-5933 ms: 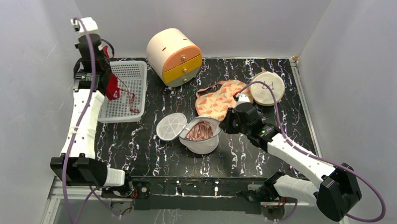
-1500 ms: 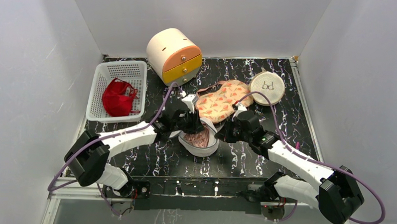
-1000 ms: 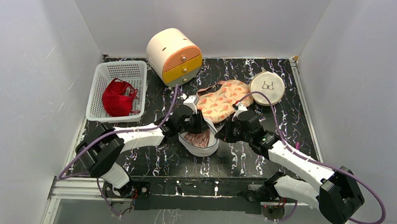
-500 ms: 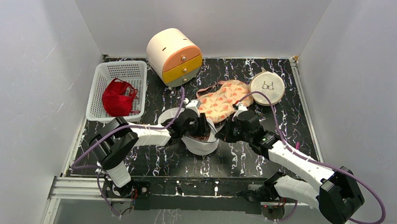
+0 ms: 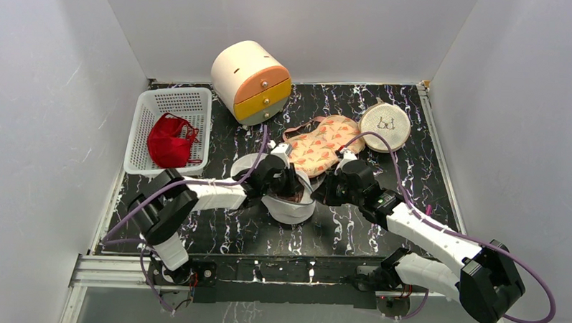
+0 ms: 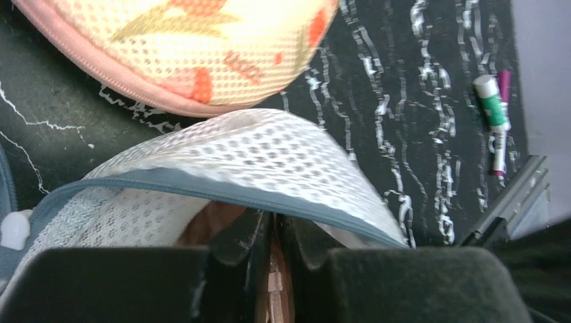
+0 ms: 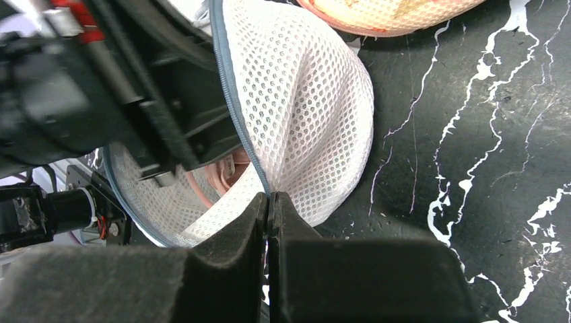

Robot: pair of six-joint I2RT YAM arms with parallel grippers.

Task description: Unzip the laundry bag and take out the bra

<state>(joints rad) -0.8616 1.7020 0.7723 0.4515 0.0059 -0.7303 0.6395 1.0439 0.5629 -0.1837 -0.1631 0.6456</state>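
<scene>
The white mesh laundry bag (image 5: 290, 209) with a blue-grey rim stands open mid-table; its round lid (image 5: 246, 165) hangs off the left side. A pink-brown bra (image 6: 202, 225) lies inside it, also seen in the right wrist view (image 7: 225, 176). My left gripper (image 5: 288, 187) reaches down into the bag's mouth, its fingers shut on a pink strap of the bra (image 6: 274, 282). My right gripper (image 5: 327, 186) is shut on the bag's rim (image 7: 259, 176) at its right side.
A white perforated basket (image 5: 169, 129) holding a red garment (image 5: 169, 141) stands back left. A cream drawer unit (image 5: 251, 81) stands at the back. A patterned mesh pouch (image 5: 318, 145) and a round beige pouch (image 5: 386, 125) lie behind the bag. A glue stick (image 6: 493, 111) lies near the table's edge.
My left arm swung from the basket, where it dropped the red garment, over to the bag and pushed its gripper down inside. The right gripper has kept its hold on the rim.
</scene>
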